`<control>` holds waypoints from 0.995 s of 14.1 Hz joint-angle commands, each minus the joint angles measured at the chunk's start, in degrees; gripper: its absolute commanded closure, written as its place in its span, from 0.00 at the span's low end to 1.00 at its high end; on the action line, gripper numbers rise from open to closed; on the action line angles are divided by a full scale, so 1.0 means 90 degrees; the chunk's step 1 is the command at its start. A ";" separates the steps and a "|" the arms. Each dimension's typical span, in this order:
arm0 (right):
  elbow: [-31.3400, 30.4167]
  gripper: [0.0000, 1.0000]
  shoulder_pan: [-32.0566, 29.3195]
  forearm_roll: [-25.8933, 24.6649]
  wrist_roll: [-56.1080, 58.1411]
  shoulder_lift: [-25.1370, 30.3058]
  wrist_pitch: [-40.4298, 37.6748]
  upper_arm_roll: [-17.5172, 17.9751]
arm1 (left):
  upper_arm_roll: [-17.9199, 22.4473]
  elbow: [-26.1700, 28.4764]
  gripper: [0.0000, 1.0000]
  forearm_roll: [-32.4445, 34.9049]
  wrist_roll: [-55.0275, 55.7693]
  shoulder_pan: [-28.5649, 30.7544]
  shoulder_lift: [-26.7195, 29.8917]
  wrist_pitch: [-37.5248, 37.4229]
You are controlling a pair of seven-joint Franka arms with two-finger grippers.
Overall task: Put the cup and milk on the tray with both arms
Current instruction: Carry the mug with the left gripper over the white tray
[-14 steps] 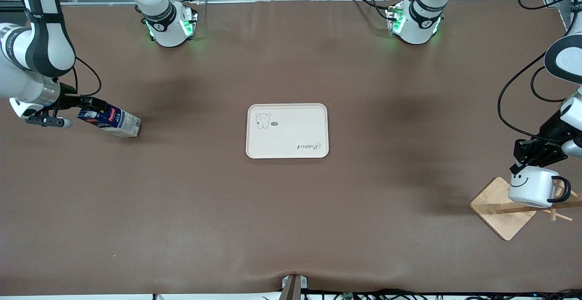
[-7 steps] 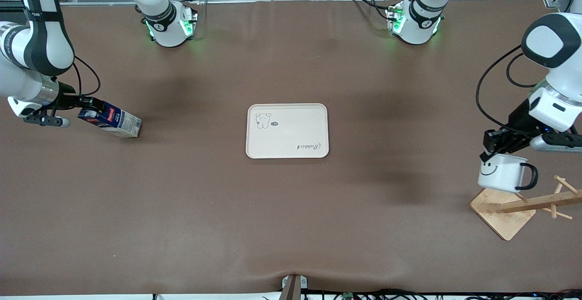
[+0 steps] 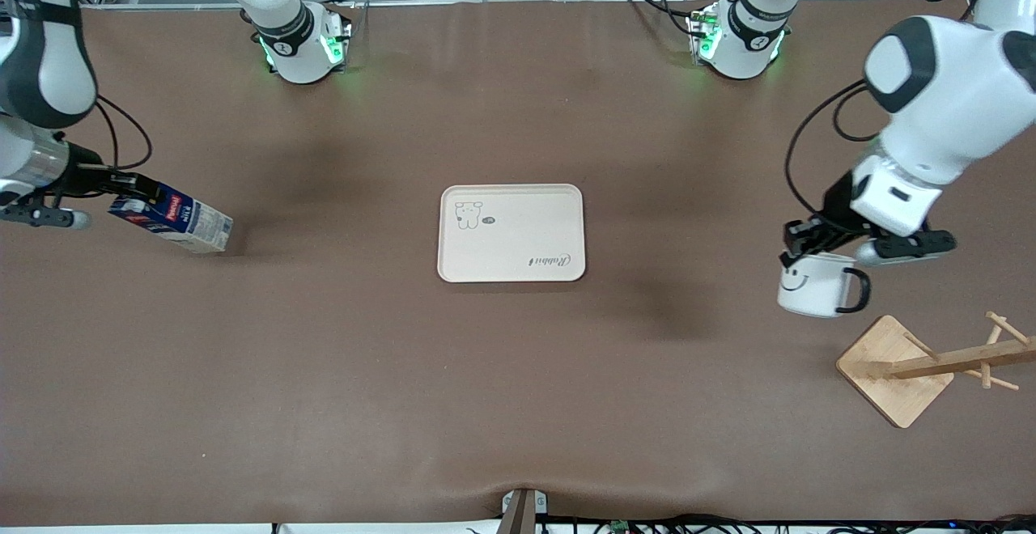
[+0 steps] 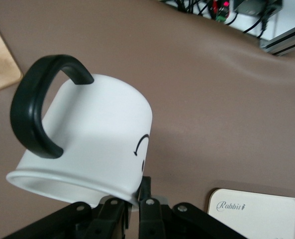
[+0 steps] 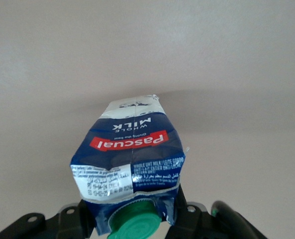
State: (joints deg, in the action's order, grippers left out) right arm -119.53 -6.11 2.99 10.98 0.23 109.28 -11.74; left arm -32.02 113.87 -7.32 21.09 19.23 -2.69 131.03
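Evidently both loads are airborne: left gripper [image 3: 797, 249] pinching the cup [image 3: 813, 286] rim, right gripper [image 3: 129, 188] clamped on the milk [image 3: 171, 218] top. The tray [image 3: 511, 275] lies well apart between them; each arm should carry its load level and set it upright on its own half.

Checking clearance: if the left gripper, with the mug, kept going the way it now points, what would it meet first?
Probably the bare table: the left gripper, shut on the mug, points down toward the tray. Nothing stands between; depth is unclear.

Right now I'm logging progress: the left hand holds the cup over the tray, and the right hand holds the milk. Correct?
Not quite. The left hand holds the cup over bare table, between the tray and the wooden stand, as the front view shows. The right hand does hold the milk.
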 commanded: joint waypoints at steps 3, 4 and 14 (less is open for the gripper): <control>0.2046 0.76 -0.0161 0.0038 0.0078 -0.0844 -0.1192 0.0074 | -0.0934 -0.0113 1.00 0.0774 0.1465 -0.0202 -0.0287 -0.0339; 0.2524 0.76 -0.0200 0.0029 0.0078 -0.1030 -0.1514 0.0074 | -0.0945 -0.0200 1.00 0.0774 0.1562 -0.0435 -0.0316 -0.0514; 0.3701 0.76 0.0043 0.0077 0.0030 -0.1510 -0.2083 0.0133 | -0.0935 -0.1791 1.00 0.1057 0.4294 -0.2496 -0.2433 -0.2459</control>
State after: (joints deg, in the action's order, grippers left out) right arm -88.90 -6.48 3.12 11.00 -12.09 92.15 -10.82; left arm -40.38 102.88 0.78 54.87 0.07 -19.49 111.13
